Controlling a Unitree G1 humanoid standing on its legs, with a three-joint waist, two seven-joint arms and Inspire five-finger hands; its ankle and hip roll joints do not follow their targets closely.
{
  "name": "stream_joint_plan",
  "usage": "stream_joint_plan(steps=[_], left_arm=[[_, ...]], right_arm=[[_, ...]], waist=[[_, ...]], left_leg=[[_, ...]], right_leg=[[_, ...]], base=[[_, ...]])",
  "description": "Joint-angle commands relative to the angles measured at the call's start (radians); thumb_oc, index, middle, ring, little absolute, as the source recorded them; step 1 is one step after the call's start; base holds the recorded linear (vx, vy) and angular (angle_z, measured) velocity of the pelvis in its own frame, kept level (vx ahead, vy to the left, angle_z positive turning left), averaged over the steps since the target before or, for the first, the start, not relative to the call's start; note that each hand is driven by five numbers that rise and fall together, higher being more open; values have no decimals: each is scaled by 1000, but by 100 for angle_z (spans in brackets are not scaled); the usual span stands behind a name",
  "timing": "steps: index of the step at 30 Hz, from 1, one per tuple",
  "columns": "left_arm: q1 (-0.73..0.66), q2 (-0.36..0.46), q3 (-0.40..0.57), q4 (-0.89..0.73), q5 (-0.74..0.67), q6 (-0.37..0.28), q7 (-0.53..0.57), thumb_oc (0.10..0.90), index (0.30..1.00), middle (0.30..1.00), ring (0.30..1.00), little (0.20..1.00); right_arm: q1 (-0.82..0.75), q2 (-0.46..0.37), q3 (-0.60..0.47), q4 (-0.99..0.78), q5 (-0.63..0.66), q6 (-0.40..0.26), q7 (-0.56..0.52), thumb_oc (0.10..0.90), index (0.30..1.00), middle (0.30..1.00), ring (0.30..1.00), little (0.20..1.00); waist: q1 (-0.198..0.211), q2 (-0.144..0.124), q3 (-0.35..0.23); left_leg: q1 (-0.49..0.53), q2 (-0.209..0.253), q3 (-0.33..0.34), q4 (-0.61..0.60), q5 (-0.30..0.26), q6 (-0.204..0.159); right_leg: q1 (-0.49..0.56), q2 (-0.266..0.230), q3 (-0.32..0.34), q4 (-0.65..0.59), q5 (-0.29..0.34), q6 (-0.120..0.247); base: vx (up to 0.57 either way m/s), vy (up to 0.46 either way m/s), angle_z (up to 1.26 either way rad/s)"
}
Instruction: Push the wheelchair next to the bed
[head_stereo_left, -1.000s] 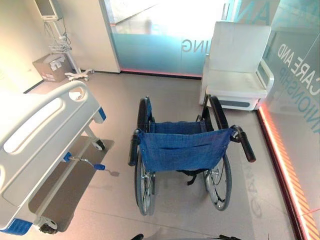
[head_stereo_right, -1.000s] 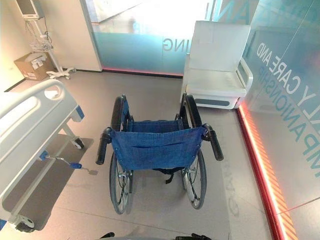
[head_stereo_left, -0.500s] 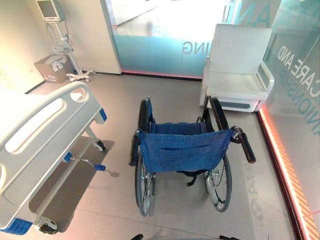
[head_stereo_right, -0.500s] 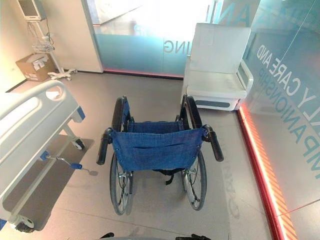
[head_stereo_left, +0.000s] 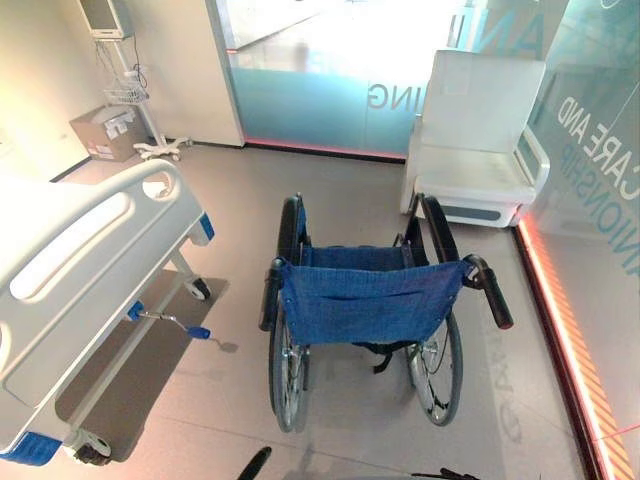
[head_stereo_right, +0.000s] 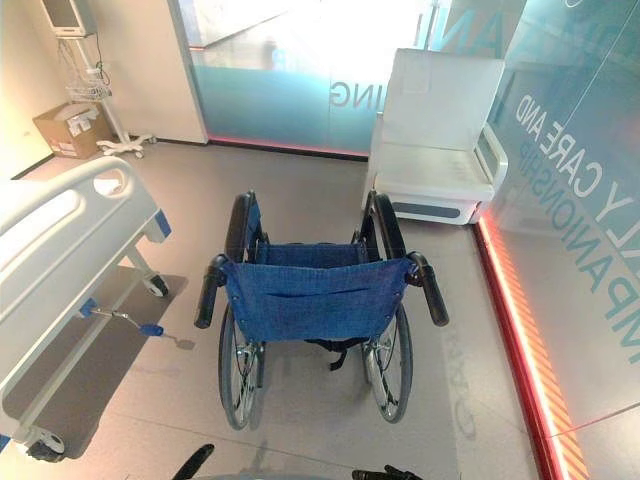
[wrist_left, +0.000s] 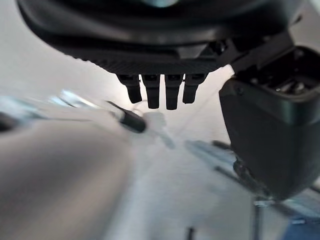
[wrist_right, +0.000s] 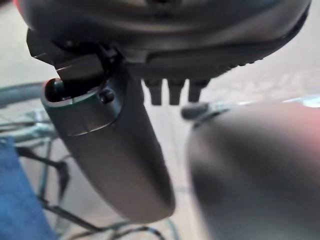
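One blue wheelchair (head_stereo_left: 372, 315) stands beside the bed (head_stereo_left: 75, 275), unlabelled.

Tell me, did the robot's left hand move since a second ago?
Yes. The left hand has shifted a little at the bottom edge, without rising; the wheelchair sits as before between the bed and the white armchair.

A grey floor (head_stereo_left: 350, 190) runs to frosted teal glass walls (head_stereo_left: 330, 105) with bright light behind. A white armchair (head_stereo_left: 480, 150) stands by the glass; a monitor stand (head_stereo_left: 125, 80) and cardboard box (head_stereo_left: 103, 133) sit far left.
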Motion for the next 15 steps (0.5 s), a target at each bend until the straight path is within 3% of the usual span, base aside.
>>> stream_joint_plan(steps=[1, 3, 4, 6, 10, 15], left_arm=[[-59, 52, 25, -104, -25, -100, 30, 800, 900, 900, 900, 900], [-44, 100, 30, -261, -33, -61, 65, 800, 900, 900, 900, 900], [-33, 122, 70, -366, -30, -31, 82, 800, 900, 900, 900, 900], [-6, 139, 115, -441, -40, -48, 79, 800, 900, 900, 900, 900], [31, 199, 203, -603, -71, -85, 71, 800, 900, 900, 900, 900], [20, 245, 271, -777, -101, -138, 102, 800, 900, 900, 900, 900]], right_arm=[[-75, -73, -89, -78, 89, -104, -77, 800, 900, 900, 900, 900], [-107, -153, -107, -143, 154, -131, -90, 800, 900, 900, 900, 900], [-76, -155, -150, -291, 147, -91, -158, 800, 900, 900, 900, 900], [-17, -153, -196, -390, 128, -144, -157, 800, 900, 900, 900, 900], [55, -199, -300, -640, 87, -130, -198, 800, 900, 900, 900, 900], [22, -255, -411, -801, 48, -151, -419, 800, 900, 900, 900, 900]], waist=[[10, 2, 23], [27, 9, 28], [26, 8, 26], [19, 7, 25], [-7, 0, 31], [-12, -2, 36]], left_leg=[[-26, -23, 14, 10, -14, -4], [-20, -22, 8, 10, -15, -7], [-35, -23, 3, 10, -7, -7], [-43, -26, 6, 10, -7, -2], [-37, -28, 13, 10, -11, 3], [-24, -25, 10, 10, -16, -1]], right_leg=[[30, -45, -11, 6, -1, 26], [39, -42, -18, 6, -6, 26], [27, -45, -18, 6, 2, 27], [17, -47, -17, 6, 7, 30], [20, -45, -9, 6, 4, 32], [30, -43, -6, 7, -2, 30]], base=[[14, 31, 1], [15, 20, 0], [-10, 10, 10], [-37, -4, 17], [-4, 0, 3], [27, -3, 0]])
